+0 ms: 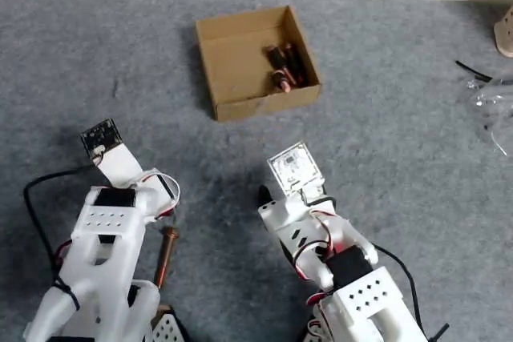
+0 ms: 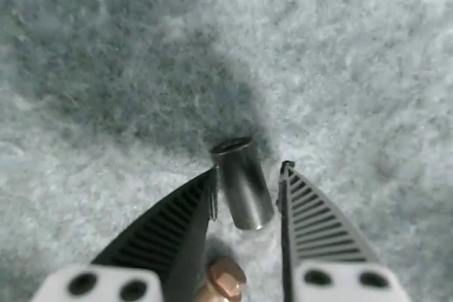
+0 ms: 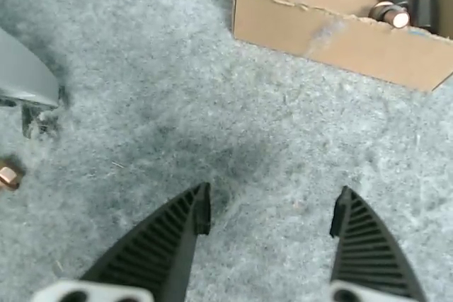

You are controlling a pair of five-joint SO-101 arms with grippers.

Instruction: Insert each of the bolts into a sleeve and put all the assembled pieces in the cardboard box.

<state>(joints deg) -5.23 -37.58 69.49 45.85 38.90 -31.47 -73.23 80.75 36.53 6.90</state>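
Your left gripper (image 2: 249,170) brackets the lying sleeve (image 2: 243,185) with half-open jaws, ready to pinch it for the bolt (image 2: 225,279); your right gripper (image 3: 273,192) hangs wide open, empty.

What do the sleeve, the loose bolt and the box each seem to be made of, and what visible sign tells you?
The sleeve looks like steel: dark grey, smooth, with a dull sheen and soft highlights. The bolt is metal with a shiny copper-coloured finish; whether it is plated or solid cannot be told. The box is cardboard: matte brown, with a rough, ragged top edge.
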